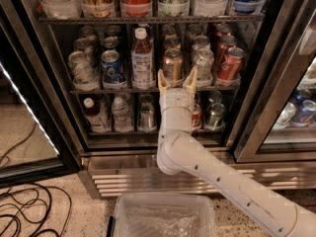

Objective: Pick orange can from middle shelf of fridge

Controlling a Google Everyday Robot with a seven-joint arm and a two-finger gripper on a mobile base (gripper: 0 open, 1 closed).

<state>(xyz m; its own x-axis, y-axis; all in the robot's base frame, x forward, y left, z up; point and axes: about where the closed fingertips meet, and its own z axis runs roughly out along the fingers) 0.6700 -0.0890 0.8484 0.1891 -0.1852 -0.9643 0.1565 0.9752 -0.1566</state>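
The orange can (173, 62) stands at the front of the middle shelf (118, 90) of the fridge (59, 83), between a white-capped brown bottle (142, 57) and a silver can (203, 62). My gripper (177, 79) is open and empty, pointing up into the fridge at the shelf's edge. Its two pale fingertips (162, 78) stand to either side of the orange can's lower part, just in front of it. My white arm reaches in from the lower right.
A red cola can (230, 63) stands at the right of the shelf; a blue can (112, 65) and a silver-green can (80, 67) at the left. Bottles and cans (120, 113) fill the shelf below. A clear plastic bin (164, 216) and cables (24, 211) are on the floor.
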